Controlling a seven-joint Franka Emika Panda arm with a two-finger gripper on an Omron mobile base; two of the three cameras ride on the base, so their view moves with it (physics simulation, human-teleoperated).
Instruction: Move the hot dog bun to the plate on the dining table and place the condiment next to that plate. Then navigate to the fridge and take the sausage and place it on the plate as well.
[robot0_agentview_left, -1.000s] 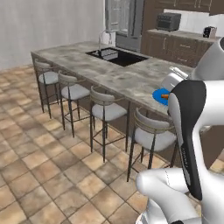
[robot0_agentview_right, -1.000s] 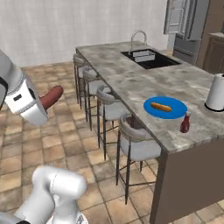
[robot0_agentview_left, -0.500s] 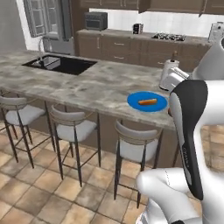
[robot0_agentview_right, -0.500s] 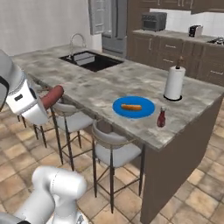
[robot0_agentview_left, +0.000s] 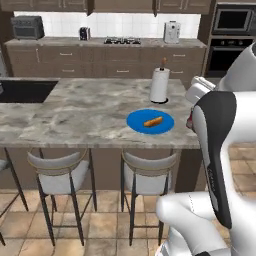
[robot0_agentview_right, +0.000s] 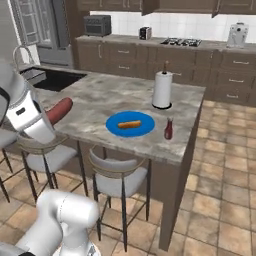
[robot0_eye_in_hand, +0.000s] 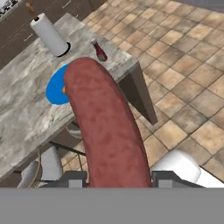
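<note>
A: What is nearest to the camera?
B: The sausage (robot0_eye_in_hand: 107, 131), reddish-brown. The jaws are clamped on its lower end, and it is raised off the counter (robot0_agentview_right: 95, 100), on the stool side of the plate (robot0_agentview_right: 130, 123).
A: And behind it?
B: The blue plate lies on the counter with the hot dog bun (robot0_agentview_right: 130, 123) on it. The condiment (robot0_agentview_right: 168, 130) stands upright just beside the plate, near the counter end. The paper towel roll (robot0_agentview_right: 162, 89) stands beyond the plate, apart from it
</note>
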